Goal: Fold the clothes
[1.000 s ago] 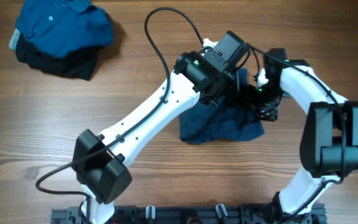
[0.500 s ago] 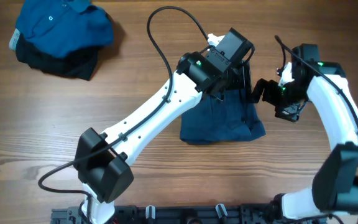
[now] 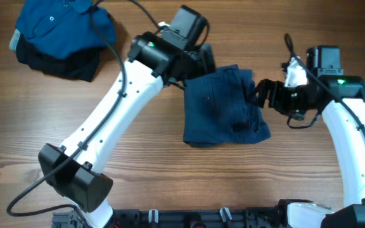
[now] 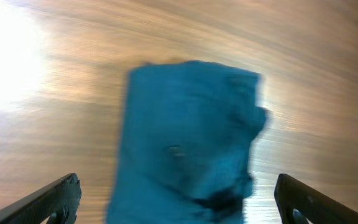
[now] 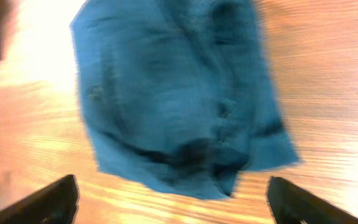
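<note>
The navy shorts point(image 3: 224, 104) lie folded in a wrinkled rectangle at the middle of the table, with nothing holding them. My left gripper point(image 3: 203, 62) hovers at their far left corner, open. In the left wrist view the shorts point(image 4: 188, 137) lie ahead of the gripper point(image 4: 179, 211), whose fingers point(image 4: 55, 199) stand wide apart. My right gripper point(image 3: 263, 95) sits just off the shorts' right edge, open. The right wrist view has the shorts point(image 5: 179, 93) beyond the empty gripper point(image 5: 176, 205). A blue collared shirt point(image 3: 62, 25) rests on a black garment point(image 3: 62, 63) at the far left.
The wooden table point(image 3: 30, 139) is bare to the left and front of the shorts. A black cable point(image 3: 116, 19) from the left arm loops over the shirt pile. The arms' base rail point(image 3: 189, 218) runs along the near edge.
My left gripper opened, let go of the shorts and drew back up and to the left. The right arm rose. The shorts now lie uncovered.
</note>
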Action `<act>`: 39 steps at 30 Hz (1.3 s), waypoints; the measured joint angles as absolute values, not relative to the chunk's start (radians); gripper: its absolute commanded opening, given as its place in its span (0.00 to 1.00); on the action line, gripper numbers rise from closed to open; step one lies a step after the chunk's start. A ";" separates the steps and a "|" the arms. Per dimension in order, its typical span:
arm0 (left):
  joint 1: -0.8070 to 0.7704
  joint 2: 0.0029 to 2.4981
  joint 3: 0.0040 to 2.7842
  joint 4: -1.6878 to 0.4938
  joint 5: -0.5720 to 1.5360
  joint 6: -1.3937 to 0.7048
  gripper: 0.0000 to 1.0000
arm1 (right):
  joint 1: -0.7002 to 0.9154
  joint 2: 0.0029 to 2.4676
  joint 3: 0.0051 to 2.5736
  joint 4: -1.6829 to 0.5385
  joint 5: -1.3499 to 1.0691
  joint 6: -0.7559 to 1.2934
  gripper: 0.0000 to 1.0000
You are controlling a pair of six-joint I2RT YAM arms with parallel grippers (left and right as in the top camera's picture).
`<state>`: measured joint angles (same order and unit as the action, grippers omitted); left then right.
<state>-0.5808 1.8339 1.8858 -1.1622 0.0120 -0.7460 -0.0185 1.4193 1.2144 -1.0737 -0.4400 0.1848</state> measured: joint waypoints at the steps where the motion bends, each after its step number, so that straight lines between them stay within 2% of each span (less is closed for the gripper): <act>1: -0.566 1.834 1.886 -1.186 0.006 -0.746 1.00 | 0.004 1.419 1.213 -1.048 -0.469 0.181 0.53; 2: -0.543 1.834 1.886 -1.210 0.000 -0.746 1.00 | 0.020 1.419 1.212 -1.031 -0.491 0.167 0.45; 3: -0.517 1.834 1.886 -1.230 -0.004 -0.746 1.00 | 0.048 1.420 1.208 -0.995 -0.523 0.163 0.33; 5: -0.474 1.834 1.886 -1.266 -0.010 -0.746 1.00 | 0.090 1.420 1.204 -0.949 -0.568 0.152 0.22; 7: -0.420 1.834 1.886 -1.308 -0.017 -0.746 1.00 | 0.147 1.423 1.199 -0.878 -0.625 0.154 0.14; 11: -0.330 1.834 1.886 -1.378 -0.029 -0.746 1.00 | 0.232 1.451 1.197 -0.768 -0.704 0.149 0.06; 16: -0.305 1.834 1.886 -1.403 -0.032 -0.746 1.00 | 0.296 1.571 1.197 -0.646 -0.801 0.148 0.05; 26: -0.306 1.834 1.886 -1.417 -0.033 -0.746 1.00 | 0.294 1.939 1.197 -0.544 -0.896 0.104 0.05; 31: -0.306 1.834 1.886 -1.425 -0.042 -0.746 1.00 | 0.230 2.077 1.196 -0.537 -0.941 0.078 0.06; 36: -0.306 1.834 1.886 -1.426 -0.052 -0.746 1.00 | 0.153 2.098 1.196 -0.558 -0.962 0.061 0.04; 39: -0.306 1.834 1.886 -1.425 -0.056 -0.746 1.00 | 0.104 2.096 1.203 -0.627 -1.003 0.012 0.08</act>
<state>-0.3058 1.8343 1.8862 -1.4254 -0.0555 -0.7460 0.1040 2.0964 1.2030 -0.6266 -1.0027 0.0120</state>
